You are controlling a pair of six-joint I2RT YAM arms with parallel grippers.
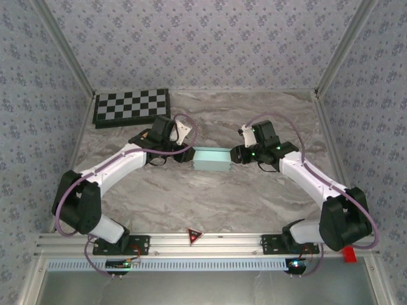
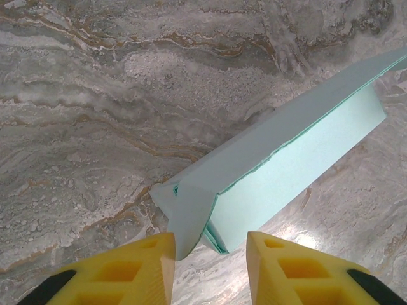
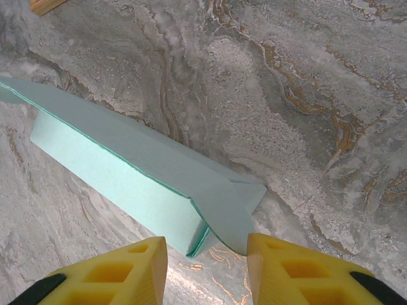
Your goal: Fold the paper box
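The paper box [image 1: 212, 159] lies on the marble desk [image 1: 210, 197]. The left gripper [image 2: 210, 248] and the right gripper [image 3: 206, 249] straddle its two ends, both partly open, clamping nothing.

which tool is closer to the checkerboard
Left. The left tool is at the left end of the paper box, near the checkerboard; the right tool is at the box's right end, farther off.

No readable text, brand or number anywhere. Only sign-like item: a small red triangle [image 1: 194, 236] on the front rail [image 1: 254, 240], at 6 o'clock in the top view. Its dark centre mark is too small to read.
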